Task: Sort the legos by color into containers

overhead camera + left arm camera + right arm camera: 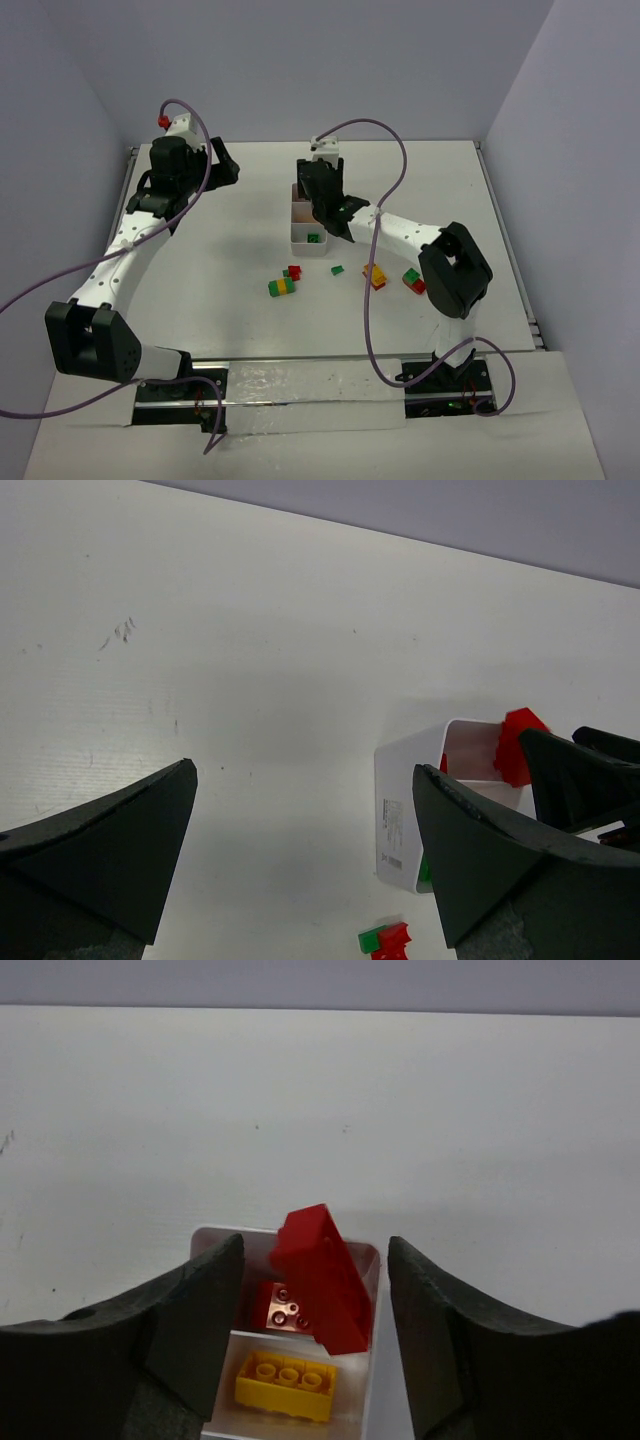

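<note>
Table (200,260), white, two arms bolted at its near edge. Loose legos, in a row between the near edge and the centre, left to right: green-and-yellow stack (282,287); loose red brick (294,272); small green brick (338,270); yellow-and-red stack (377,275); green-and-red stack (412,281). White tray (303,247), at the table's centre, three compartments running near to far. Near compartment: green brick (314,238). Middle compartment: yellow brick (285,1382), lying flat. Far compartment: flat red brick (283,1308), with a tilted red brick (320,1275) above it, touching neither finger. Right end effector (315,1245), over the tray's far end, fingers apart. Left end effector (225,165), near the far-left corner, fingers wide apart, nothing between them.
</note>
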{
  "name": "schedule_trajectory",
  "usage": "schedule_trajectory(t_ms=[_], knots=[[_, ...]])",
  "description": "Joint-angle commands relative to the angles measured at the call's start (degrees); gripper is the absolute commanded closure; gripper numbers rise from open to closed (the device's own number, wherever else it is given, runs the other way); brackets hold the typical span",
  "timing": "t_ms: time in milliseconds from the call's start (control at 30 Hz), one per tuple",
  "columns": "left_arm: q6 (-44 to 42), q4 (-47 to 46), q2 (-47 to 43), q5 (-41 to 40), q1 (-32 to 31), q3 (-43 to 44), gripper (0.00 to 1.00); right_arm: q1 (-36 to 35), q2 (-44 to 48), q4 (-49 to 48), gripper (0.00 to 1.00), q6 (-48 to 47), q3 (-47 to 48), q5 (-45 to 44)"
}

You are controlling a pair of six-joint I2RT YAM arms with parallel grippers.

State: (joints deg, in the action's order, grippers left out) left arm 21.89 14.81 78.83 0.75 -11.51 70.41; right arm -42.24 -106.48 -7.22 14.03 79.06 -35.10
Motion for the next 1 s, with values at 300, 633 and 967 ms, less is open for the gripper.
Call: schedule_trajectory(t_ms=[300, 633, 967], knots=[[-0.27, -1.89, -1.03, 0.48, 0.35, 1.04, 0.01, -0.56, 4.88, 0.36, 0.23, -0.72, 0.62, 0.67], [-12.88, 1.80, -3.21, 12.69, 0.35, -0.36, 0.01, 11.46, 23.60, 25.41, 0.12, -19.67, -5.22, 28.11], [-14.87, 3.26, -3.92, 15.24, 0.35, -3.64, 0.01, 17.21, 25.32, 55.88, 0.10, -28.82, -9.54, 44.10]])
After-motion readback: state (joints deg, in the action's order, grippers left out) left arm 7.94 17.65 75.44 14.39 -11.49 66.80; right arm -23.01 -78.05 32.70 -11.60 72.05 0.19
